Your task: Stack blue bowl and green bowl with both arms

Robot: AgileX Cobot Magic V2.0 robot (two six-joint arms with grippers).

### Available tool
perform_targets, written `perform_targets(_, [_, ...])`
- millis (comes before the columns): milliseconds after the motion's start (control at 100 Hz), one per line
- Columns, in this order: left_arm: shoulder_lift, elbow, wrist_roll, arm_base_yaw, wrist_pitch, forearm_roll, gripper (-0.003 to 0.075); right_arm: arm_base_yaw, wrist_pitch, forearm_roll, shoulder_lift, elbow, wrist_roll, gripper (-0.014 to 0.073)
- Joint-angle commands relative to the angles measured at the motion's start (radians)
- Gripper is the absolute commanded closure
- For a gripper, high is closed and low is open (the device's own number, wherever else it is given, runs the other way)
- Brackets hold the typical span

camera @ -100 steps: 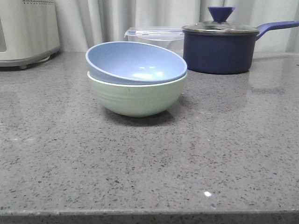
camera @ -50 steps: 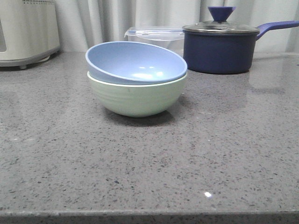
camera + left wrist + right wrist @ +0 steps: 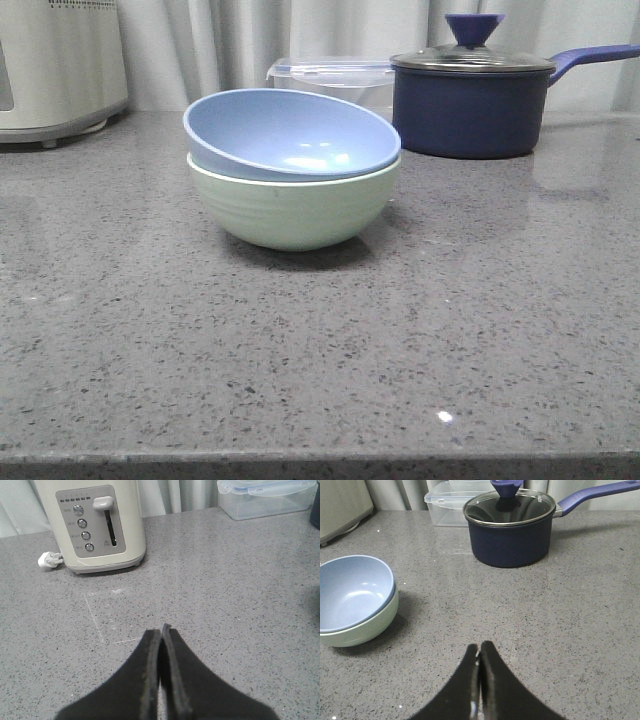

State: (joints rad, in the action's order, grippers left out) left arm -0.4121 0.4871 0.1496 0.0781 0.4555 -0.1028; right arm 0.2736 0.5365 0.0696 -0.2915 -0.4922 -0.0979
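The blue bowl (image 3: 290, 133) sits tilted inside the green bowl (image 3: 293, 210) on the grey counter, in the middle of the front view. Both bowls also show in the right wrist view, blue bowl (image 3: 351, 591) nested in the green bowl (image 3: 367, 626). My right gripper (image 3: 479, 648) is shut and empty, apart from the bowls, over bare counter. My left gripper (image 3: 161, 631) is shut and empty over bare counter; no bowl shows in its view. Neither arm shows in the front view.
A dark navy lidded saucepan (image 3: 470, 100) stands at the back right, a clear lidded box (image 3: 330, 78) behind the bowls, and a cream toaster (image 3: 55, 65) at the back left. The toaster (image 3: 95, 525) and its plug (image 3: 49, 559) lie ahead of the left gripper.
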Motion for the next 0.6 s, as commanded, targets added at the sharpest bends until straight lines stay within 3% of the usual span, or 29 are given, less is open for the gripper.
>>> perform_targets(0, [-0.004,0.028,-0.005,-0.002,-0.079,-0.003,0.0741,-0.007,-0.085,-0.006,-0.007,-0.025,0.011,0.0602])
perform_targets(590, [0.065,-0.012,-0.005,-0.014,-0.11,-0.003,0.0741,-0.007,-0.085,-0.006,-0.007,-0.025,0.011,0.0602])
